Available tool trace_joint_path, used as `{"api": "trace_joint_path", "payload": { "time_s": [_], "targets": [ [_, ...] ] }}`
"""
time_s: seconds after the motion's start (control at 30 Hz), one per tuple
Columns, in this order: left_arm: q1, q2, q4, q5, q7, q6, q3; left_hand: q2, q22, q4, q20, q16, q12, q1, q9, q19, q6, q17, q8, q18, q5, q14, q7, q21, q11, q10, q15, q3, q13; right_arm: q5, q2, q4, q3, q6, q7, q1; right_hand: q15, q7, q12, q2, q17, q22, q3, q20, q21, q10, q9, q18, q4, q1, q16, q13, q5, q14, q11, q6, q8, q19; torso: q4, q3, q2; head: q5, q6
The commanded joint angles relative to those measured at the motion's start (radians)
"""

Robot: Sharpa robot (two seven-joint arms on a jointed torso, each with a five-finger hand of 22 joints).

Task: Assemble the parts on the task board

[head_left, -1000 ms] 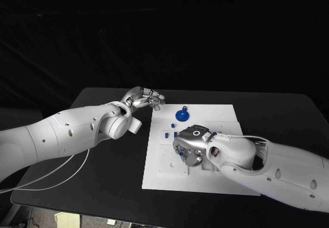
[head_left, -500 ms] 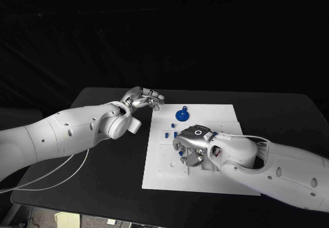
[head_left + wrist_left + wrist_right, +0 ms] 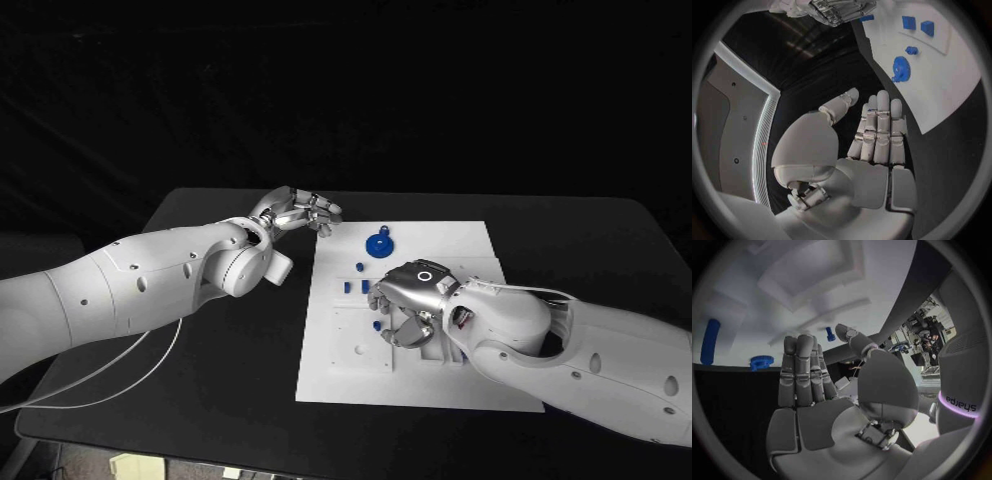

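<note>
The white task board [image 3: 418, 385] lies mid-table. A round blue part [image 3: 379, 244] sits near its far edge, with small blue parts [image 3: 351, 286] closer in. My right hand [image 3: 413, 312] hovers over the board's middle. In the right wrist view its fingers [image 3: 801, 370] are straight and hold nothing, and beyond them lie a blue peg [image 3: 830, 333], a blue toothed wheel [image 3: 761, 361] and a long blue piece [image 3: 710, 341]. My left hand [image 3: 300, 212] is above the black table beside the board's far left corner. Its fingers [image 3: 879, 130] are extended and empty, with the round blue part [image 3: 900, 68] ahead of them.
Black table [image 3: 216, 340] surrounds the board, with bare room to the left and at the far right. A white cable [image 3: 130, 360] hangs under my left arm. Raised white blocks and recesses [image 3: 811, 275] cover the board's middle.
My right hand has shifted slightly over the board's middle and its fingers have straightened a little. My left hand has barely moved.
</note>
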Motion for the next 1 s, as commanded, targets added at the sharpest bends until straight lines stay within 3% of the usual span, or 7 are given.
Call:
{"api": "trace_joint_path", "payload": {
  "time_s": [0.03,0.23,0.37,0.43,0.63,0.77,1.0],
  "targets": [
    [0.001,0.001,0.001,0.003,0.003,0.016,0.001,0.002,0.002,0.003,-0.002,-0.004,-0.006,-0.006,-0.001,-0.003,-0.004,0.001,0.006,0.001,-0.004,0.005,0.000,-0.005,0.006,-0.003,0.005,-0.005,-0.001,-0.004,-0.013,0.011,0.005,-0.041,-0.015,0.005,0.003,-0.001,0.007,0.002,-0.002,0.000,-0.007,-0.002,-0.002,-0.006,-0.001,0.007,0.001,-0.010,0.007,-0.002,0.003,0.004,0.000,0.001,-0.001,0.001,0.0009,0.0000,-0.001,-0.007,0.008],
    [0.001,-0.001,0.000,0.003,0.004,0.015,0.001,0.002,0.002,0.003,-0.002,-0.004,-0.006,-0.006,-0.001,-0.003,-0.004,0.002,0.006,0.001,-0.005,0.005,0.000,-0.005,0.006,-0.003,0.005,-0.005,-0.001,0.037,-0.041,0.034,0.034,-0.045,-0.001,0.012,0.002,-0.001,0.008,0.003,-0.004,-0.001,-0.015,-0.004,-0.002,-0.004,-0.003,0.007,0.012,-0.019,0.011,-0.002,0.000,0.006,-0.001,0.003,0.001,0.006,0.0007,0.0003,0.000,-0.015,0.021],
    [0.001,0.001,-0.001,0.003,0.005,0.015,0.001,0.002,0.002,0.003,-0.002,-0.005,-0.006,-0.006,-0.001,-0.003,-0.004,0.003,0.006,0.001,-0.005,0.006,0.000,-0.005,0.006,-0.003,0.005,-0.005,-0.001,0.093,-0.075,0.038,0.084,-0.037,0.011,0.025,-0.004,-0.006,0.017,0.004,-0.004,0.000,-0.008,-0.012,0.004,0.012,-0.004,0.007,0.024,-0.004,0.025,0.001,-0.027,0.018,-0.007,0.014,0.007,0.020,0.0002,0.0007,0.000,-0.027,0.039],
    [0.001,0.003,-0.004,0.003,0.005,0.017,0.001,0.002,0.002,0.003,-0.002,-0.005,-0.006,-0.007,-0.001,-0.003,-0.004,0.003,0.006,0.001,-0.005,0.006,0.000,-0.005,0.006,-0.003,0.005,-0.005,-0.001,0.103,-0.088,0.028,0.099,-0.038,0.013,0.038,-0.005,-0.007,0.017,0.003,-0.005,0.001,0.000,-0.014,0.005,0.014,-0.005,0.007,0.029,0.004,0.030,0.001,-0.041,0.019,-0.008,0.015,0.008,0.023,0.0004,0.0003,0.000,-0.034,0.049],
    [0.001,0.001,-0.005,0.003,0.007,0.018,0.001,0.002,0.003,0.003,-0.002,-0.007,-0.007,-0.009,-0.002,-0.003,-0.006,0.006,0.005,0.001,-0.005,0.006,0.001,-0.006,0.007,-0.004,0.005,-0.006,-0.001,0.128,-0.116,-0.040,0.104,0.047,-0.011,0.079,0.006,-0.006,0.001,-0.001,-0.009,0.003,-0.012,-0.010,0.000,-0.015,-0.014,0.007,0.018,0.003,0.034,-0.007,-0.116,0.007,0.003,-0.001,-0.001,0.008,-0.0028,-0.0019,-0.002,-0.058,0.078],
    [0.001,0.001,-0.004,0.003,0.008,0.019,0.000,0.002,0.003,0.003,-0.002,-0.008,-0.007,-0.010,-0.002,-0.003,-0.006,0.007,0.005,0.001,-0.005,0.006,0.001,-0.006,0.007,-0.004,0.005,-0.006,-0.001,0.131,-0.127,-0.061,0.104,0.102,-0.033,0.080,0.028,0.006,-0.007,0.001,-0.013,0.003,-0.042,-0.005,-0.003,-0.103,-0.020,0.007,0.016,-0.020,0.036,-0.035,-0.104,-0.005,0.026,-0.018,-0.009,0.001,-0.0026,-0.0015,-0.003,-0.066,0.086],
    [0.000,0.002,-0.005,0.003,0.007,0.020,0.000,0.002,0.004,0.004,-0.002,-0.010,-0.007,-0.012,-0.003,-0.003,-0.007,0.009,0.005,0.001,-0.005,0.006,0.002,-0.007,0.007,-0.005,0.005,-0.006,-0.002,0.122,-0.125,-0.088,0.099,0.138,-0.044,0.079,0.041,-0.017,-0.003,0.000,-0.018,0.001,-0.069,-0.001,-0.012,-0.144,-0.027,0.007,0.013,-0.018,0.045,-0.063,-0.125,-0.019,0.040,-0.042,-0.017,-0.009,-0.0024,-0.0001,-0.003,-0.073,0.088]
  ]
}}
